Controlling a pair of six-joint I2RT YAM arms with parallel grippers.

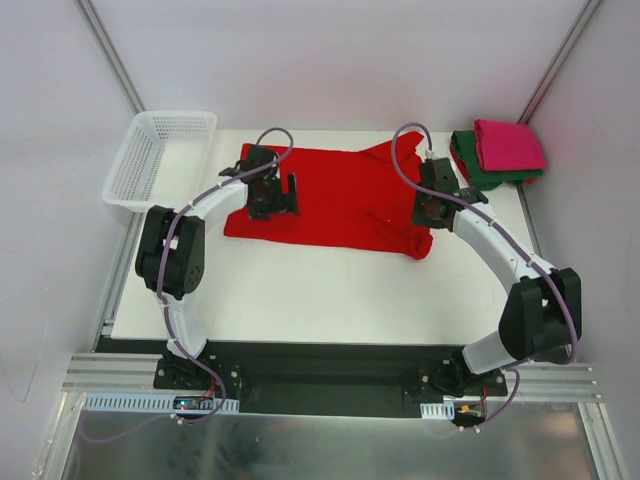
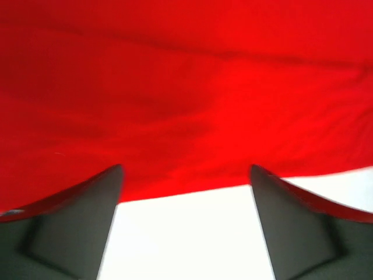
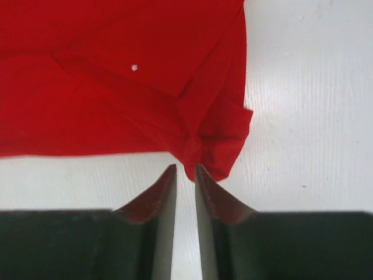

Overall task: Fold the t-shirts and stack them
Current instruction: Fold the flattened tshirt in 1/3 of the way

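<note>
A bright red t-shirt lies spread across the white table, its right near corner bunched. It fills the left wrist view and the top of the right wrist view. My left gripper hovers over the shirt's left part with its jaws wide apart and empty, at the shirt's near edge. My right gripper is at the right near corner, its jaws nearly together and empty above the tip of a bunched fold. A folded magenta-pink t-shirt lies on a folded dark green t-shirt at the back right.
A white mesh basket stands off the table's back left corner. Bare white table lies between the shirt and the arm bases. Grey walls close in the back and sides.
</note>
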